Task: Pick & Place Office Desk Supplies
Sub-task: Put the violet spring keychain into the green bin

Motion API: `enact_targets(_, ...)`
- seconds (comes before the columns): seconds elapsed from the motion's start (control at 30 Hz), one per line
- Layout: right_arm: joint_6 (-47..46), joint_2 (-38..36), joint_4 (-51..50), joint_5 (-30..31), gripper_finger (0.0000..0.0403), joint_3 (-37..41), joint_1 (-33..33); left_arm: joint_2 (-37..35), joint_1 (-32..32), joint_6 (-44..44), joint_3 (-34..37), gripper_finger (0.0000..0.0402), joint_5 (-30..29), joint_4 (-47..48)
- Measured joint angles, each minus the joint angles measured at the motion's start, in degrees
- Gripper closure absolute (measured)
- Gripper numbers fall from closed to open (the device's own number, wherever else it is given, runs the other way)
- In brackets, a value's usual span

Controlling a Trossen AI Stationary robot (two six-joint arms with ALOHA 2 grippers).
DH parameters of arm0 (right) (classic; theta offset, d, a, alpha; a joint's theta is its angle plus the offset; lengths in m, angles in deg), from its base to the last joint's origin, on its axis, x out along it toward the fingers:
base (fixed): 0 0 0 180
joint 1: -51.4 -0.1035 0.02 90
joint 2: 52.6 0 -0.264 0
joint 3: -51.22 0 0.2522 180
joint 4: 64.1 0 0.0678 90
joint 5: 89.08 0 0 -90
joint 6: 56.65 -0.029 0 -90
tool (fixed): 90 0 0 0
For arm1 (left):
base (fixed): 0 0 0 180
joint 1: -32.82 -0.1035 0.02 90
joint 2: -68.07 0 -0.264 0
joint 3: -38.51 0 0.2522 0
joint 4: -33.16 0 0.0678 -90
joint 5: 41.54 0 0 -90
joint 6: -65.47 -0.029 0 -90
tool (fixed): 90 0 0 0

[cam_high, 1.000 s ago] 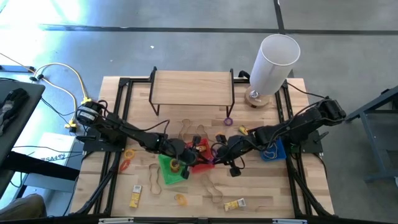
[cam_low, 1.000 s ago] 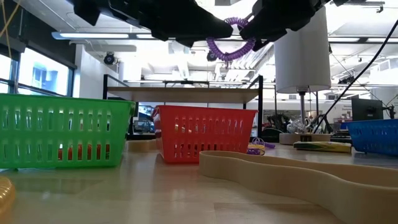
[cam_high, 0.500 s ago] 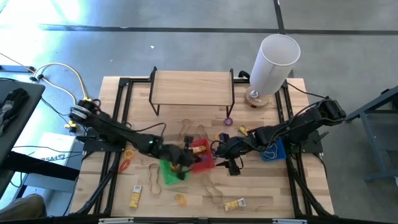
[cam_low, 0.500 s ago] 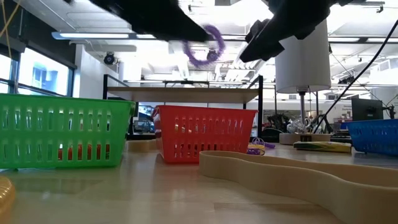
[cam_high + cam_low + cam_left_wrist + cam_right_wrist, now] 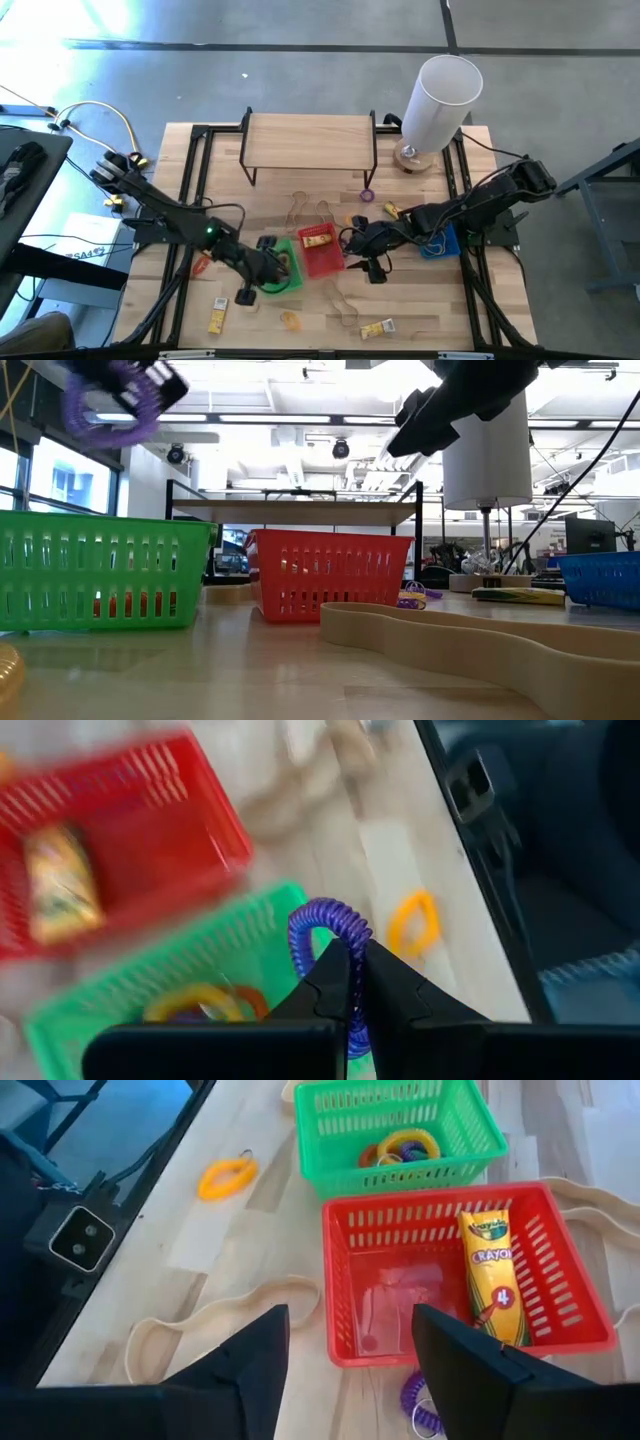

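The left gripper [image 5: 350,982] pinches a purple coil ring [image 5: 328,925] between closed fingers, holding it above the green basket [image 5: 280,272] at lower centre of the high view — in the low view the ring [image 5: 108,405] hangs in the upper left, over that basket [image 5: 100,568]. Inside the green basket lie more coil rings, among them a yellow one [image 5: 408,1145]. The right gripper [image 5: 350,1342] stands open and empty just right of the red basket [image 5: 322,250], which holds a yellow crayon packet [image 5: 490,1275]. Another purple ring [image 5: 420,1400] rests on the wooden table [image 5: 440,310] beside the red basket, an orange-yellow ring [image 5: 226,1178] lies near the table's edge, and tan rubber-band loops [image 5: 215,1320] sprawl across the boards — one [image 5: 470,640] looms in the low view's foreground. A blue basket [image 5: 440,243] sits at right.
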Motion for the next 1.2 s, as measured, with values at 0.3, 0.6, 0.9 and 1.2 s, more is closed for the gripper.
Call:
enact_targets(0.3,-2.04,0.02,1.16,-0.21,0.0205,0.02,-0.02,3.73,-6.69,-3.64,0.53,0.0398,7.31,3.63)
enact_targets(0.6,-2.59,0.02,0.88,-0.23,0.0208,0.09,-1.54,9.43,-11.87,-6.24,1.36,0.0398,13.01,2.70)
enact_targets(0.9,-2.40,0.04,0.47,-0.04,0.0210,0.09,-1.52,12.48,-13.23,-8.26,1.78,0.0386,17.56,3.46)
enact_targets(1.2,-0.99,0.02,0.42,0.02,0.0210,0.09,-1.52,12.37,-13.23,-3.80,1.75,0.0353,9.83,3.39)
